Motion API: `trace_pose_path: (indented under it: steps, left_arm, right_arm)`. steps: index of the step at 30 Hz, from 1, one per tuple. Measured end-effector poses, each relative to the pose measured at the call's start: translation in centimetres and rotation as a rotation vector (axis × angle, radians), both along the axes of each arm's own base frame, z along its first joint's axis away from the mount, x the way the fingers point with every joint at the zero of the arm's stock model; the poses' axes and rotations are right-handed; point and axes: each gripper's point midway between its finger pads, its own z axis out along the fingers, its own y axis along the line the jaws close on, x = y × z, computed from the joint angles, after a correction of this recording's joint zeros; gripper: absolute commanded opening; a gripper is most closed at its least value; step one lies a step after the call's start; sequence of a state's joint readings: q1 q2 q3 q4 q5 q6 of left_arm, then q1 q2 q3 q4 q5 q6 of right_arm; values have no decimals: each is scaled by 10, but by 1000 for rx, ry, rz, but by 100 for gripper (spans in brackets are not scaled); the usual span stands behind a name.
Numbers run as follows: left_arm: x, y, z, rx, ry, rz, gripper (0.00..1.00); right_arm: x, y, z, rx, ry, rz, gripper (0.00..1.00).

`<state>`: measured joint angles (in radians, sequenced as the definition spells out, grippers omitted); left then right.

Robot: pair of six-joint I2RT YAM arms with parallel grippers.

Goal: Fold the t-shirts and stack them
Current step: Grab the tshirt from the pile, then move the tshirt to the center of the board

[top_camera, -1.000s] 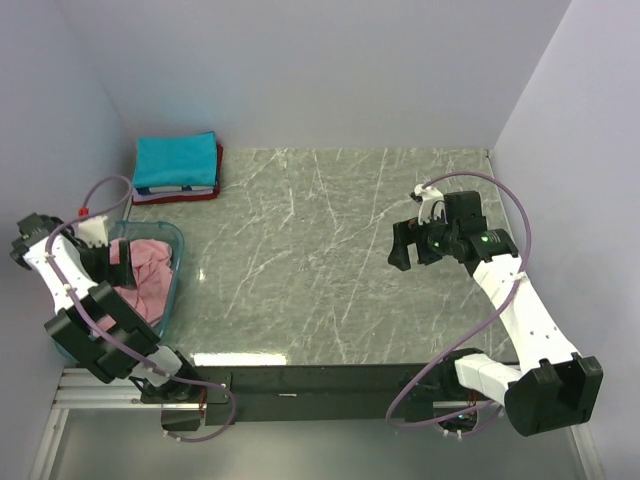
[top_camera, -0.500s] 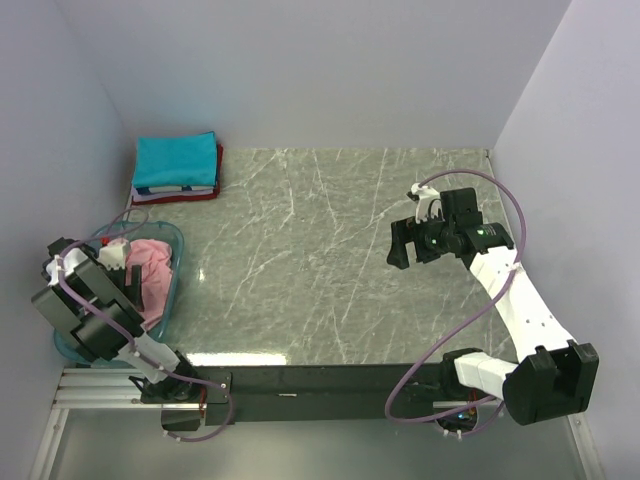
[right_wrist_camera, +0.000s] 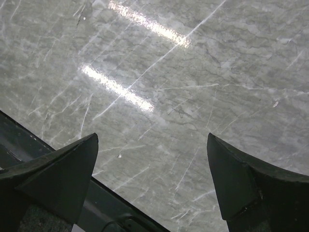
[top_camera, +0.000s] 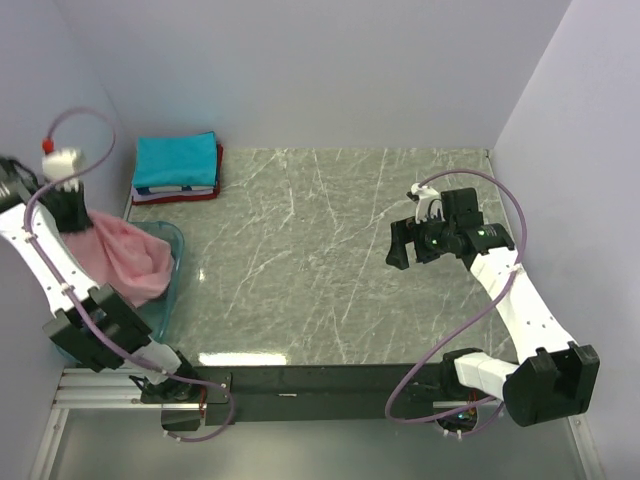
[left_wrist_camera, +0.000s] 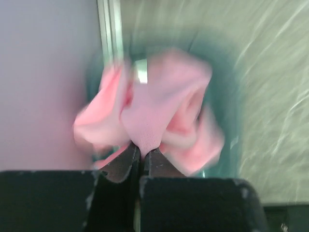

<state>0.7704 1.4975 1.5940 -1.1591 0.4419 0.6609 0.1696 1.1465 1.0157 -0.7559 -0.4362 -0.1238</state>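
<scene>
A light pink t-shirt (top_camera: 128, 258) hangs bunched from my left gripper (top_camera: 72, 210), which is raised above the blue bin (top_camera: 168, 290) at the table's left edge. In the left wrist view the jaws are pinched shut on a fold of the pink t-shirt (left_wrist_camera: 161, 111), and my left gripper (left_wrist_camera: 141, 151) holds it over the bin (left_wrist_camera: 227, 104). A folded teal t-shirt (top_camera: 176, 160) tops a stack with red and white edges at the back left. My right gripper (top_camera: 404, 247) hovers open over bare marble (right_wrist_camera: 159, 96), fingers (right_wrist_camera: 63, 169) wide apart, nothing between them.
The grey marble table (top_camera: 330, 260) spreads between the two arms. White walls close in at the left, back and right. A black rail (top_camera: 300, 378) runs along the near edge, also seen at the lower left of the right wrist view.
My left gripper closed on the pink t-shirt inside the bin and rose up and back, lifting the shirt out. The right arm has barely moved.
</scene>
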Motion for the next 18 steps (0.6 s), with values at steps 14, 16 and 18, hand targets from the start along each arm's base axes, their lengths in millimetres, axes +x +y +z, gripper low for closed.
trace_pose_path:
  steps: [14, 16, 18]
  left_arm:
    - [56, -318, 282, -281, -721, -715, 0]
    - [47, -337, 302, -378, -776, -761, 36]
    - [39, -344, 304, -436, -791, -779, 93]
  right_arm:
    - [6, -12, 22, 4, -94, -75, 100]
    - [7, -17, 25, 1, -109, -96, 100]
    - [8, -22, 28, -3, -123, -115, 100]
